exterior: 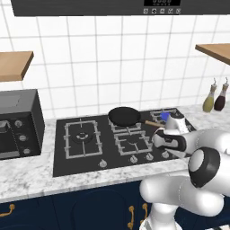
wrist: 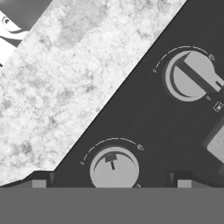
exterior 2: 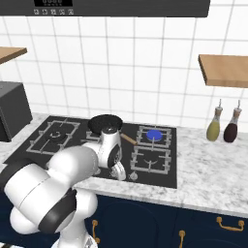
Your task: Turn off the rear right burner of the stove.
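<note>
At the far left a dark toaster oven (exterior: 18,123) stands on the marble table (exterior: 27,175), just beside the stove (exterior: 60,155). The stove is a wide black glass cooktop; its left part carries the large wide-grated burner (exterior: 81,137). Toward the middle a black frying pan (exterior: 125,116) sits on a rear grate, its wooden handle pointing right. Right of the pan, at the back, is the rear right burner (exterior 2: 154,135), a small round burner under a square gray grate, and a blue flame shows on it. In front of it lies another small burner (exterior 2: 151,162), and a row of silver knobs runs along the stove's front edge. The tool (wrist: 111,183) hovers low over this row, near the right end; its two dark tips stand wide apart, holding nothing, with one round knob (wrist: 114,169) between them and a second knob (wrist: 191,76) farther off. At the far right two bottles (exterior 2: 224,127) stand on the table under a wooden shelf (exterior 2: 225,70).
</note>
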{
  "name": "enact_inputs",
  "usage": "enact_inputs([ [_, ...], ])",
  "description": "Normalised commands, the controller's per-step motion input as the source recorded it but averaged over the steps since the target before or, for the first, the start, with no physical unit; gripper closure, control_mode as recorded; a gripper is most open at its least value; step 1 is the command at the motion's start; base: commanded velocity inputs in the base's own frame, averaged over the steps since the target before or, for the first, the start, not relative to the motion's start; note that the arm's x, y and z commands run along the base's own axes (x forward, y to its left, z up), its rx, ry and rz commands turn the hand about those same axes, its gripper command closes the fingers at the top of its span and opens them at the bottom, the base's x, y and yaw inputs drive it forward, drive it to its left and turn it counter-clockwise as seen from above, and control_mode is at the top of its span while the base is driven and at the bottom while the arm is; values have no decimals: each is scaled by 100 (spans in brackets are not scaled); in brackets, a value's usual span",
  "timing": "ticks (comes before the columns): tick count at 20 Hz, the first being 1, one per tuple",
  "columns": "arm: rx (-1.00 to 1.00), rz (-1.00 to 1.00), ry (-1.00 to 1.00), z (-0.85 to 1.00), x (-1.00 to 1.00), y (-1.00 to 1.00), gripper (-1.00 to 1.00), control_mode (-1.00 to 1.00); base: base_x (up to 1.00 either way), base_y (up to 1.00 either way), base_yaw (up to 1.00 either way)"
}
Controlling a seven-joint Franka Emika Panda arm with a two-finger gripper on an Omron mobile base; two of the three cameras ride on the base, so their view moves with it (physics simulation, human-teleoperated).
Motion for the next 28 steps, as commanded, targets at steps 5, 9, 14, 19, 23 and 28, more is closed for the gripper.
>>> enact_inputs([
  [5, 0, 0, 1, -18, 0, 5, -100, -100, 0, 0, 0],
  [9, 0, 0, 2, -20, 0, 2, -100, -100, 0, 0, 0],
  [14, 0, 0, 4, -22, 0, 0, -100, -100, 0, 0, 0],
  [19, 0, 0, 3, -25, 0, 0, 100, -100, 0, 0, 0],
  [23, 0, 0, 1, -16, 0, 1, 100, -100, 0, 0, 0],
  [28, 0, 0, 0, -3, 0, 6, 100, -100, 0, 0, 0],
])
